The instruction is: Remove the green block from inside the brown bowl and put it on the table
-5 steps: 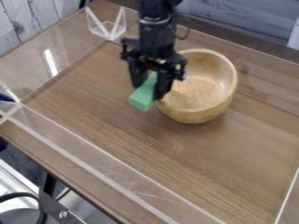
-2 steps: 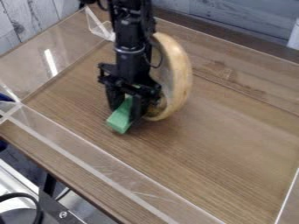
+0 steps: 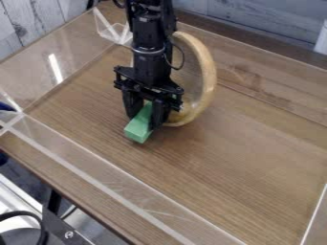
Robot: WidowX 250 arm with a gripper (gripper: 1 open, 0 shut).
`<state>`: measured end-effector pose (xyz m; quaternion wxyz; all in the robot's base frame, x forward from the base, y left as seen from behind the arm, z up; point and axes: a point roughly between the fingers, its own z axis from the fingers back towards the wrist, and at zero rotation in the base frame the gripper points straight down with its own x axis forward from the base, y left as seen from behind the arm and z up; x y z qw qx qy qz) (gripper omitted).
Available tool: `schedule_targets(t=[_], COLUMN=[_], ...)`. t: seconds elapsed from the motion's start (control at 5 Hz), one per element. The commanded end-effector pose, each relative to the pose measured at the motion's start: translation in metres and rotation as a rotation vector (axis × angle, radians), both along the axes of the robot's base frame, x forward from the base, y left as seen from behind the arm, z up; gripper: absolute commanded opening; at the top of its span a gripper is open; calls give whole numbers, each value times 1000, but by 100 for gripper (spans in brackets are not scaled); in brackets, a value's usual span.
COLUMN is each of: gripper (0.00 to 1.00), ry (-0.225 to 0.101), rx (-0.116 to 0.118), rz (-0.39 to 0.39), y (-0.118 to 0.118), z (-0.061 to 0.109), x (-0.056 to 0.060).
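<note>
Since a second ago your gripper [image 3: 151, 107] has carried the green block [image 3: 143, 125] down beside the tipped brown bowl [image 3: 197, 81], jaws clamped on its upper end, long axis slanting toward the table [image 3: 243, 163] directly beneath it.

We are looking at what seems a robotics lab. A wood-grain table [image 3: 243, 144] is sitting fenced by low clear acrylic walls [image 3: 76, 167], with pale plank panelling [image 3: 32, 24] showing at ten o'clock and dark cables [image 3: 26, 230] hanging at seven o'clock.
</note>
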<state>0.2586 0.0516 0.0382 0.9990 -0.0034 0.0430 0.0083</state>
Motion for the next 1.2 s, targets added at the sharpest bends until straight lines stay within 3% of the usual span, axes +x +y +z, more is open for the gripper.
schedule_targets(t=[0.0, 0.6, 1.0], gripper=[0, 0, 0], ry=[-66, -71, -50], rx=[4, -19, -13], rz=[-10, -19, -18], y=[-2, -7, -5], z=[18, 26, 16], x=[12, 10, 11])
